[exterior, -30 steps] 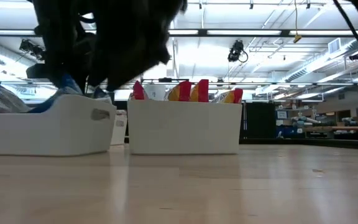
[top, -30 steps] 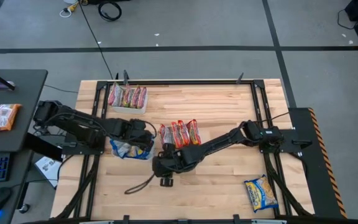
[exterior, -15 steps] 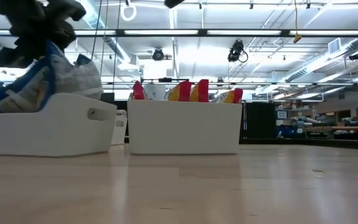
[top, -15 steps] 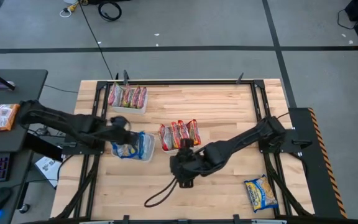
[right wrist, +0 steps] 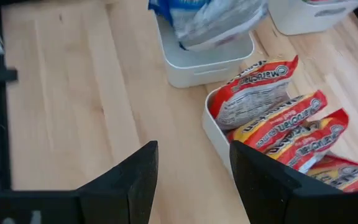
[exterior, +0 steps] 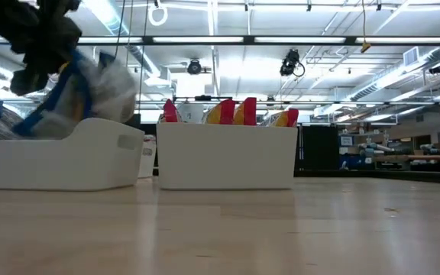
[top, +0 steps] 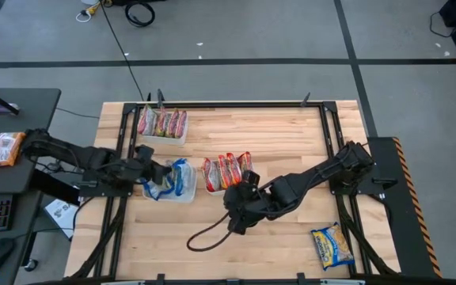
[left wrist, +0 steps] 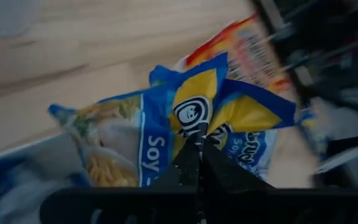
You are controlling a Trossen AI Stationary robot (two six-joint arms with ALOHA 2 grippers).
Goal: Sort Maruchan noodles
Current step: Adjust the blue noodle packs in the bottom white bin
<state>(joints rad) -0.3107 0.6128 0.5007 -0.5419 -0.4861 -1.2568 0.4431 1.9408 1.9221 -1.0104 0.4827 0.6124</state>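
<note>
Gripping a crinkly blue-and-yellow plastic noodle packet (left wrist: 191,118) over the white plastic tray (top: 187,190) near the tabletop's left edge, the left gripper (top: 146,172) must release it there; the right gripper (right wrist: 194,177) hovers open mid-table.

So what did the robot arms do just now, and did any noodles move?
The left gripper pulled back toward its own side of the table and is now shut on a blue-and-yellow packet, lifting it above the near-left tray. The right gripper, open and empty, drew back from beside that tray toward the table's middle. The red packets in the middle tray, the far tray and the loose yellow packet stayed put.
</note>
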